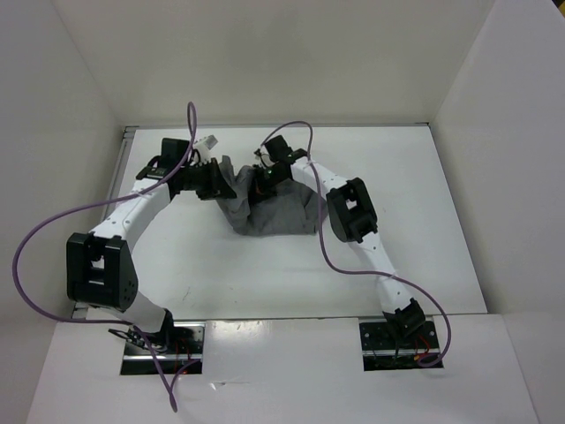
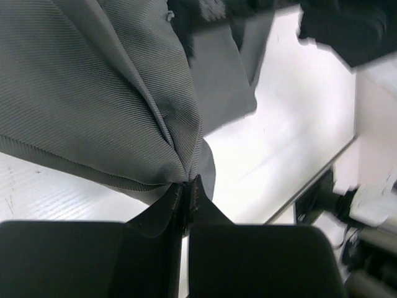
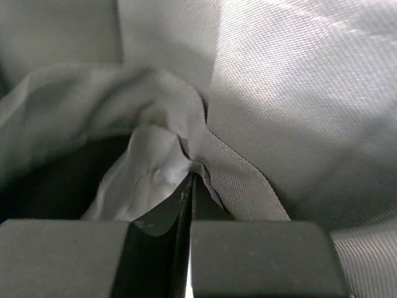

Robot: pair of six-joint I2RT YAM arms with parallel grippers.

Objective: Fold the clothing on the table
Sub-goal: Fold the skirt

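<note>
Clothing [image 1: 278, 216] hangs bunched between left hand [image 2: 188, 186] and right hand [image 3: 191, 177], each clamped on a fold, its lower part down on the tabletop [image 1: 221, 283]. Tabletop runs wide outward of each hand to its rim; walls [image 1: 503, 177] rise just past it.

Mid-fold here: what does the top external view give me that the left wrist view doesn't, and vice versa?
Only top external: the whole garment bunched on the table. Only left wrist: the left gripper seen close up, shut on a pinched fold, with fine ribbed weave fanning out from the pinch. Both: grey clothing over the glossy white table.
</note>
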